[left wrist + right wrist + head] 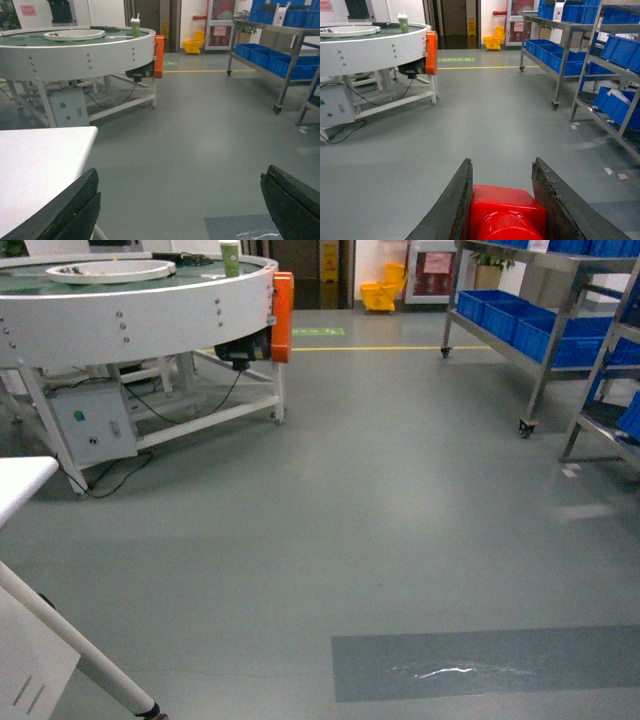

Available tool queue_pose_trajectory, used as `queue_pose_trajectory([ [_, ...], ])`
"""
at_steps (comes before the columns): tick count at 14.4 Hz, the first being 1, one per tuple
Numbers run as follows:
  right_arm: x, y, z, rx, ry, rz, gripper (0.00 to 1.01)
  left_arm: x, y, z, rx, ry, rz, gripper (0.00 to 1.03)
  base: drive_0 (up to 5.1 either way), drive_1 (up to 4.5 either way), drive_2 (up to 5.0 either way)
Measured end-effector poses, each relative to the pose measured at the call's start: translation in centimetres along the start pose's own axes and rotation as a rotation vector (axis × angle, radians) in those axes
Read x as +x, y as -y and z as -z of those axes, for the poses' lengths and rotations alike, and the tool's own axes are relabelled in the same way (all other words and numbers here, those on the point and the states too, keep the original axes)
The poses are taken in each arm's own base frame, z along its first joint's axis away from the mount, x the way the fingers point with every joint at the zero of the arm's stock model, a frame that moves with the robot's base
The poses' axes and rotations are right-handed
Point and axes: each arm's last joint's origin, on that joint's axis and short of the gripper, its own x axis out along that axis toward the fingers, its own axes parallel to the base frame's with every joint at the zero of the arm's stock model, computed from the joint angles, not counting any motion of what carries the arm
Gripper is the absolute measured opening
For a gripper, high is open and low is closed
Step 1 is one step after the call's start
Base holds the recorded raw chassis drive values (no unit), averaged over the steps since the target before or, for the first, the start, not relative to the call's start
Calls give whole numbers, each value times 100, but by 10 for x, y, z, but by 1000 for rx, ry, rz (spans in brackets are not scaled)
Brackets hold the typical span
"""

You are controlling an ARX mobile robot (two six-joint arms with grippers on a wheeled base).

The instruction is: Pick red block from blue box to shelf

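Carrying small glossy red plastic block [506, 212] clamped in our right gripper [502, 200] jaws; left gripper [180, 205] jaws wide, empty. Pick done; tall stainless-steel shelf [565, 60] well ahead, placing remains.

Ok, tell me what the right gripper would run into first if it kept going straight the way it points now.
Probably nothing soon. The right gripper, shut on the red block, points over bare grey floor toward the far doorway. The round conveyor table lies left of that line and the shelf right. Depth is hard to judge.
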Motion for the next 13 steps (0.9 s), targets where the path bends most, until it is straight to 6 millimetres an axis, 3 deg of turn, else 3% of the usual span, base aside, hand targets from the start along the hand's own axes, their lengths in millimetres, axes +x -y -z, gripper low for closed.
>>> queue_pose_trajectory([
  [2, 0, 0, 0, 0, 0, 0, 29, 0, 0, 0, 0, 0, 0, 98, 2, 55, -51],
  [13, 0, 0, 0, 0, 1, 0, 29, 0, 0, 0, 0, 0, -1, 98, 0, 399, -400],
])
